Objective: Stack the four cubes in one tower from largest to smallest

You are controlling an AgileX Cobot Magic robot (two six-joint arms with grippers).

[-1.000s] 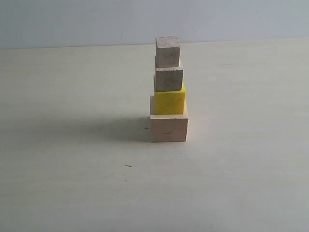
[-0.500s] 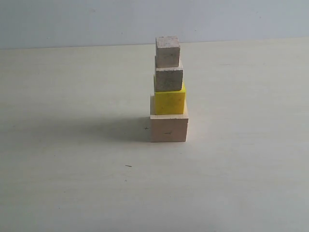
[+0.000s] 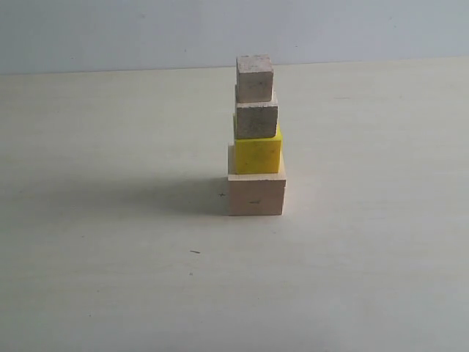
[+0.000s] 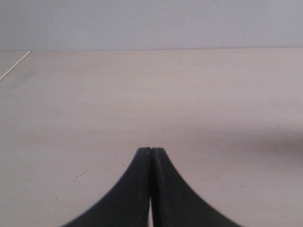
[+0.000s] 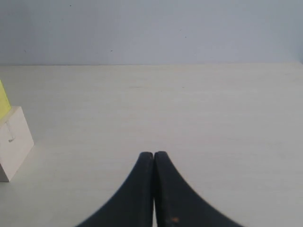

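In the exterior view the tower stands mid-table: the large pale wooden cube [image 3: 255,194] at the base, the yellow cube [image 3: 257,153] on it, a smaller tan cube [image 3: 256,118] above, and the smallest tan cube [image 3: 254,78] on top. Neither arm shows in that view. My left gripper [image 4: 151,150] is shut and empty over bare table. My right gripper [image 5: 154,154] is shut and empty too; in its view the pale cube [image 5: 13,139] and a sliver of the yellow cube [image 5: 3,101] sit at the frame's edge, well apart from the fingertips.
The light table [image 3: 110,279] stretches on all sides of the tower to a pale wall [image 3: 110,29] behind. A thin light line [image 4: 14,66] marks the table in the left wrist view.
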